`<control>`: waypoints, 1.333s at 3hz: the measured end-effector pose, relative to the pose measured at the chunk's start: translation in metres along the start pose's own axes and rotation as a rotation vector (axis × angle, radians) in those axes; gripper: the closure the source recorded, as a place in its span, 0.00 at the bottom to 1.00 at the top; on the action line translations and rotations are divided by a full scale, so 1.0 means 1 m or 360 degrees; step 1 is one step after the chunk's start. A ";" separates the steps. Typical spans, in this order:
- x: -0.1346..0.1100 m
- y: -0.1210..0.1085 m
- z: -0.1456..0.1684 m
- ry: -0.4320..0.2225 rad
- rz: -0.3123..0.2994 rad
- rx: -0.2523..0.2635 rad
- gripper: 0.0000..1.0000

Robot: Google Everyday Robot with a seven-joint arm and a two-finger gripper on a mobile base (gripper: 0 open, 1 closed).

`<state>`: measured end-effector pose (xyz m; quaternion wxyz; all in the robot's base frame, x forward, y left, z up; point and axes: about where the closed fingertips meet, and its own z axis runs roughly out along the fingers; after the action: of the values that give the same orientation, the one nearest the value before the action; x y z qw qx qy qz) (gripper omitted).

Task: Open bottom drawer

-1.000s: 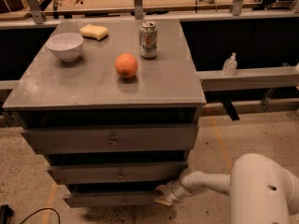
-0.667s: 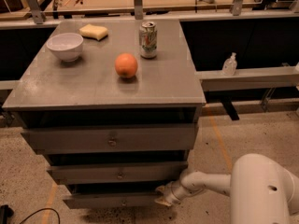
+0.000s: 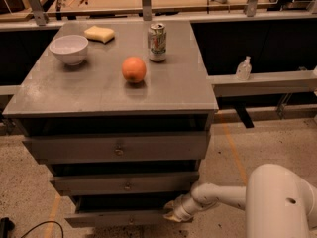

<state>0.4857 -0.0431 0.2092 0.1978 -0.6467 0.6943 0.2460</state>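
Note:
The grey cabinet has three drawer fronts stacked under its top. The bottom drawer [image 3: 119, 218] is the slimmest front, lowest in the camera view, with a small round knob [image 3: 130, 221]. It stands out a little from the cabinet, with a dark gap above it. My gripper [image 3: 171, 213] is at the right end of the bottom drawer front, on the end of the white arm [image 3: 218, 196] that reaches in from the lower right.
On the cabinet top [image 3: 99, 90] stand a white bowl [image 3: 69, 49], a yellow sponge [image 3: 99, 33], a soda can [image 3: 157, 42] and an orange [image 3: 133, 69]. A bottle [image 3: 243, 68] sits on the rail to the right. A black cable [image 3: 29, 228] lies on the floor at the left.
The bottom drawer front and my gripper look slightly further out towards the camera; everything on the cabinet top is unmoved.

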 end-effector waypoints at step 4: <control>-0.006 0.033 0.008 -0.0032 0.0053 -0.0108 1.00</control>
<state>0.4531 -0.0319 0.2091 0.1787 -0.6388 0.6943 0.2792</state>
